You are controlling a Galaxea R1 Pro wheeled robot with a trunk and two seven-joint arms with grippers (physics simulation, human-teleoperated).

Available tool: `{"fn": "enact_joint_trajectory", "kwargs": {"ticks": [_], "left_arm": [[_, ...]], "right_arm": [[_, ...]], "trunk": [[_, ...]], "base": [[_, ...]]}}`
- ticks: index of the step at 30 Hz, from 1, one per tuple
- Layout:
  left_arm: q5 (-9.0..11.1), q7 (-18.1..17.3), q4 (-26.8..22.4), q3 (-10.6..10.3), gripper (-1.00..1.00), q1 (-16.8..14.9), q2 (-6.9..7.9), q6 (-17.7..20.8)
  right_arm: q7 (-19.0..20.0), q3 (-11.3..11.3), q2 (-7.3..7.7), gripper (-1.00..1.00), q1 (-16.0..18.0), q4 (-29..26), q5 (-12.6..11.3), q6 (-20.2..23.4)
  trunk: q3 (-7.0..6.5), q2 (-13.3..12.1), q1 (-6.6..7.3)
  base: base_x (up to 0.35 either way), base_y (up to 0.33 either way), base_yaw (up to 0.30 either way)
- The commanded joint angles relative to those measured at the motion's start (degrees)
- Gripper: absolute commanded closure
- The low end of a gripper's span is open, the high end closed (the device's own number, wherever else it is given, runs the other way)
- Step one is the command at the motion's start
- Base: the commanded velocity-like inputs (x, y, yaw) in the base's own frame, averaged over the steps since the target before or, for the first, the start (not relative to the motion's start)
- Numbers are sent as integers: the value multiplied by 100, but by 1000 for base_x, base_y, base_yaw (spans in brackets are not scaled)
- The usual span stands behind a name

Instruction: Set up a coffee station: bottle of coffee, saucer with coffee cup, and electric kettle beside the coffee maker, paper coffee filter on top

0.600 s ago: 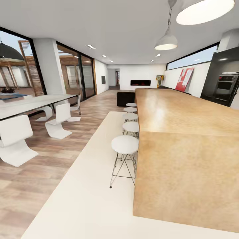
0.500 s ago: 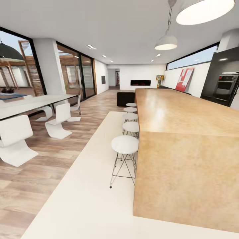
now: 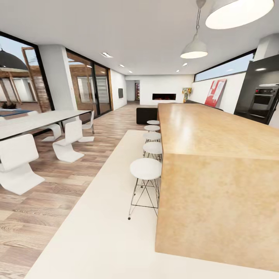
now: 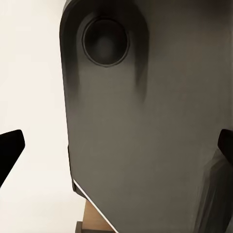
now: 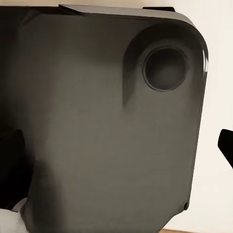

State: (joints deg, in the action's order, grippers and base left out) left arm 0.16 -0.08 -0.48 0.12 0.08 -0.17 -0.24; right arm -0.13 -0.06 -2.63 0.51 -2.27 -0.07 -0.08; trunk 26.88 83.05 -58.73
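The coffee maker, kitchen countertop, bottle of coffee, kitchen shelf, paper coffee filter, saucer, coffee cup and electric kettle are all out of view. In the left wrist view my left gripper (image 4: 116, 148) is open, its dark fingertips (image 4: 9, 150) far apart at the picture's two sides, with nothing between them. Behind it is my own dark rounded base. In the right wrist view my right gripper (image 5: 119, 150) also stands open and empty over the same dark body, one fingertip (image 5: 226, 145) showing against pale floor.
A long thick wooden island bar (image 3: 209, 135) runs ahead on the right, with a row of white stools (image 3: 145, 169) along its left side on a white floor strip (image 3: 104, 217). A white dining table (image 3: 35, 120) and chairs (image 3: 17, 162) stand left. A black wall oven (image 3: 264, 100) is at far right.
The head view is essentially unchanged, so the camera has not moved. Nothing in the room has moved.
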Motion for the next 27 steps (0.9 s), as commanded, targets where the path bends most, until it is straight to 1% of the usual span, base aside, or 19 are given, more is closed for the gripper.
{"fn": "enact_joint_trajectory", "kwargs": {"ticks": [1,15,27], "left_arm": [[2,-1,-5,2,-100,1,0,-2],[2,-1,-5,3,-100,1,0,-2],[2,-1,-5,-2,-100,1,0,-2]], "right_arm": [[-2,-1,-1,-100,2,-1,-1,-1],[14,-3,-1,-100,2,-10,-2,-1],[39,-2,-1,-100,2,-10,-2,-1]], "trunk": [[4,2,0],[4,2,0],[4,2,0]], "base": [[0,0,0],[0,0,-11],[0,0,-239]]}}
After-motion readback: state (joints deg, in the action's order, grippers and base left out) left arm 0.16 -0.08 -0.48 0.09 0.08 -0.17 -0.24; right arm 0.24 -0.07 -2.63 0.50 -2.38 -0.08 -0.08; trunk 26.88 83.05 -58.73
